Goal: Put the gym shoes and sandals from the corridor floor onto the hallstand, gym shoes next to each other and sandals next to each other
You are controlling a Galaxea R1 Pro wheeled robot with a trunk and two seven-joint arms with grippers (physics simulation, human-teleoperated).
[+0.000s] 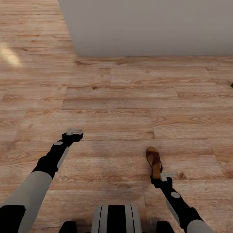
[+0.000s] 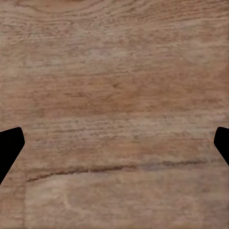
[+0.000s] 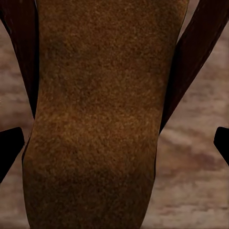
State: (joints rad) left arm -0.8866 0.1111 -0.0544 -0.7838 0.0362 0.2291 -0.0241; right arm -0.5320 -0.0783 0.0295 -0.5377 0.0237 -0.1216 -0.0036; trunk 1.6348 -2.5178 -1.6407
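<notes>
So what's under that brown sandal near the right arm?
The wood floor shows all around the sandal. The patch under its sole is covered. The right pincer hangs at its heel end.

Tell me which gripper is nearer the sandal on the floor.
Right. The right gripper sits at the heel end of the sandal, its fingers open on either side of the footbed in the right wrist view. The left gripper hovers over bare corridor floor, well apart from it.

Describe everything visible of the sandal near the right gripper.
The sandal is a flat dark-brown slip-on with a wide toe strap and a tan, suede-like footbed. It lies sole-down on the wood-plank floor, toe pointing away from the robot. The right gripper is at its heel; whether they touch cannot be told.
</notes>
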